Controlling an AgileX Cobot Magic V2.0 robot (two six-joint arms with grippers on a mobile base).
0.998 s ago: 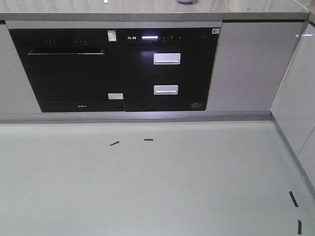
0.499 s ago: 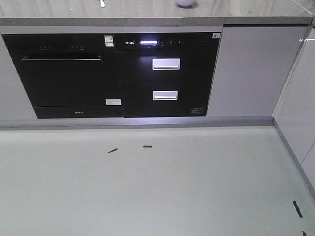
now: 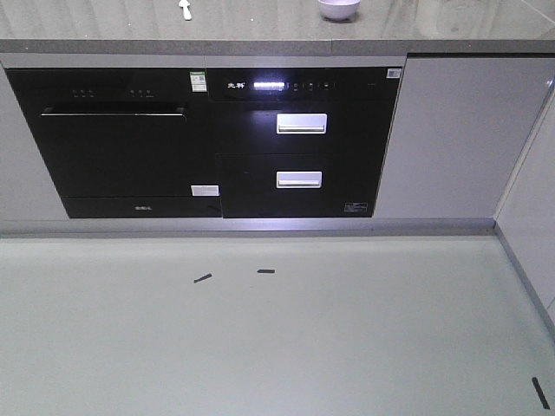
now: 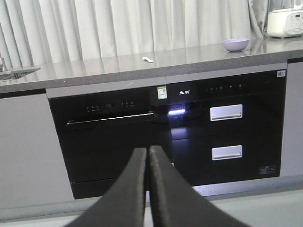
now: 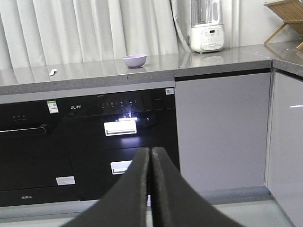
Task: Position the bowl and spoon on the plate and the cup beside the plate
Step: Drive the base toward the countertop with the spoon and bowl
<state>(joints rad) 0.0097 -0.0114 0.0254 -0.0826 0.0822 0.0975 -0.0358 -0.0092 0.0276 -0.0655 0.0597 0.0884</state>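
Facing the counter from well back, we have both arms empty. Nearest in the wrist views: left gripper (image 4: 147, 150) with its fingers pressed together, nothing between them; right gripper (image 5: 150, 149) likewise closed tip to tip and holding nothing.

Next out: pale floor (image 3: 277, 338) with a few dark tape marks (image 3: 202, 278), then the black appliance fronts (image 3: 217, 139) under the grey countertop (image 4: 94, 71).

On the countertop: spoon (image 4: 147, 59) lying flat towards the left, over the oven door. Bowl (image 5: 135, 60) upright, well apart from the spoon to its right, above the lit control panel. Further right a white blender (image 5: 207, 28); curtain (image 4: 118, 23) behind all. Plate and cup not in any view.

Our judgement: the step in hand is closing on the counter; nothing is within reach yet, and no part of the arrangement is done. To do it well, we would bring the base in square to the stretch between spoon and bowl so each arm gets one item, stop short of the appliance handles, lift the wrists above the counter edge, and spread the jaws before reaching. We must also find the plate.
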